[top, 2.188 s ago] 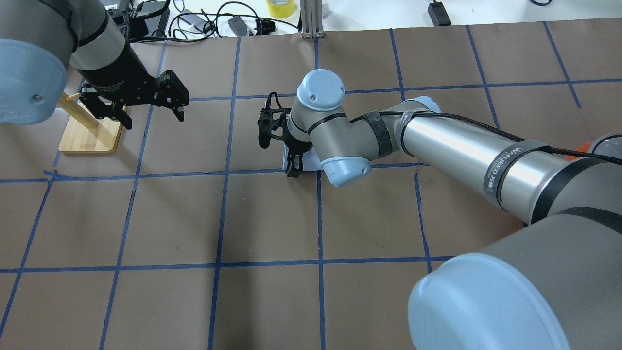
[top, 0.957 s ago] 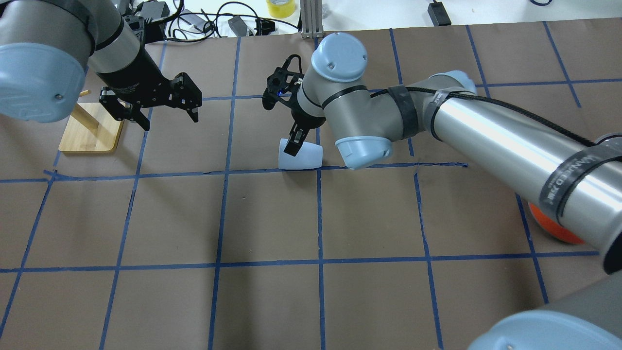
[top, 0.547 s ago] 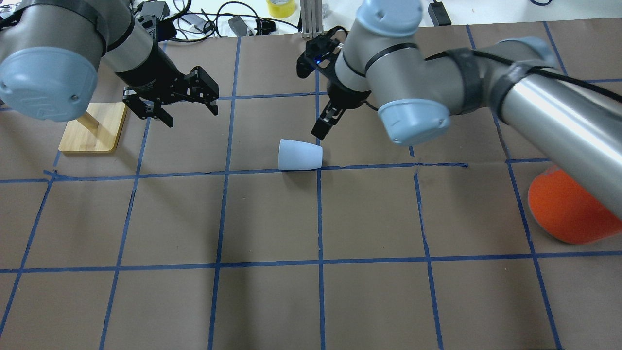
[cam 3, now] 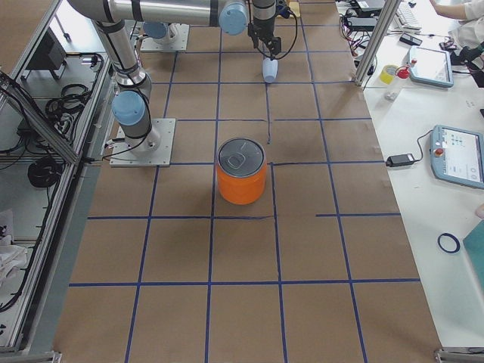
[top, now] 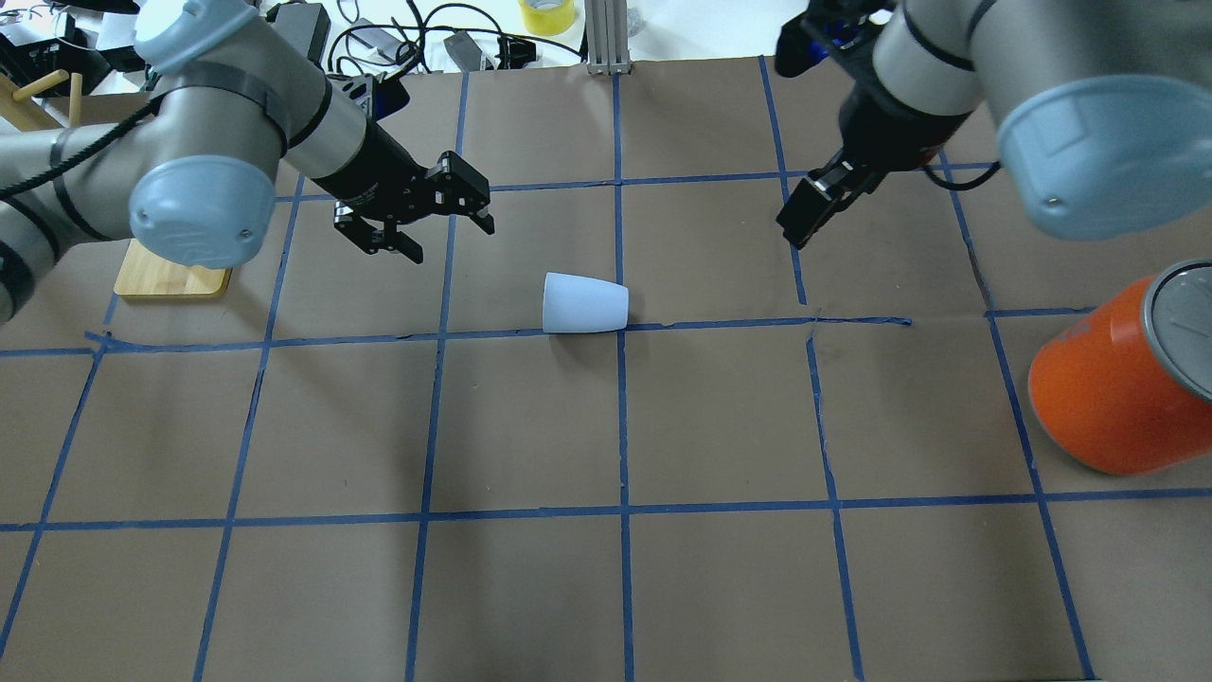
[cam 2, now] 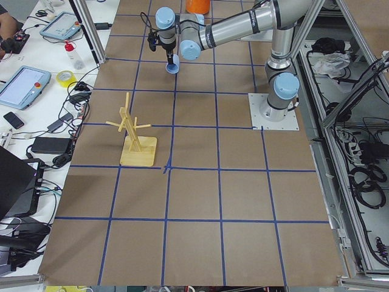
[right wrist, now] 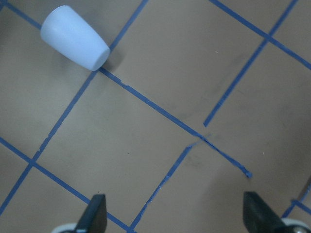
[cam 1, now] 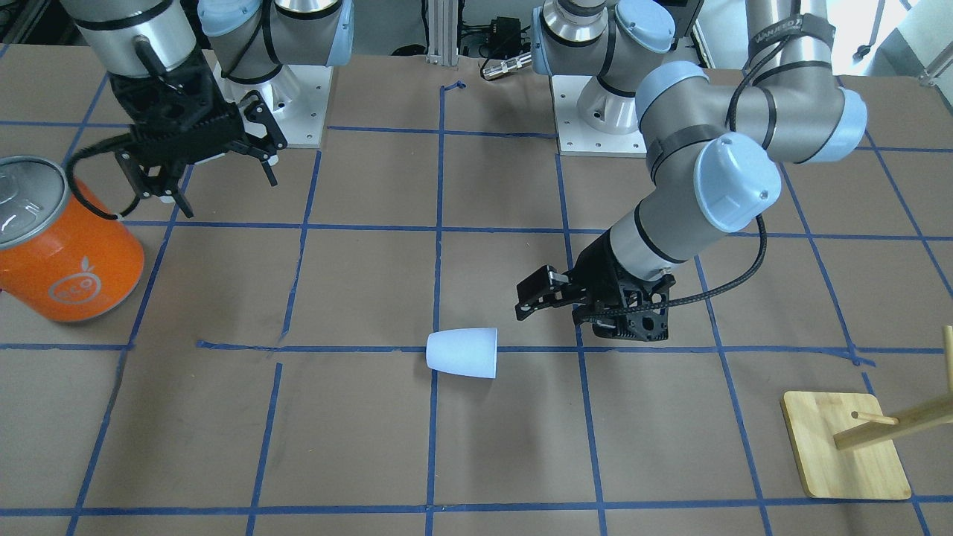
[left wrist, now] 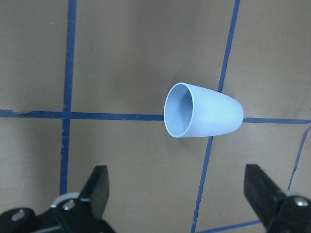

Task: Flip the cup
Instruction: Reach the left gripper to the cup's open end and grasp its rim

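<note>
The pale blue-white cup [top: 585, 303] lies on its side on the brown paper, at a blue tape crossing near the table's middle; it also shows in the front view [cam 1: 463, 352]. Its open mouth faces the robot's left side. My left gripper [top: 426, 229] is open and empty, a short way to the far left of the cup. In the left wrist view the cup [left wrist: 204, 111] lies ahead of the spread fingers [left wrist: 97, 187]. My right gripper [top: 805, 213] is open and empty, well to the right of the cup. The right wrist view shows the cup [right wrist: 75, 36] far off at the upper left.
A big orange can [top: 1108, 398] with a silver lid stands at the right edge. A wooden peg stand [cam 1: 845, 447] sits on the robot's far left. Cables and a yellow tape roll [top: 547, 14] lie beyond the table's far edge.
My right gripper has left the cup lying on its side and pulled away up and to the right. My left gripper has moved right, toward the cup. The cup stays still.
</note>
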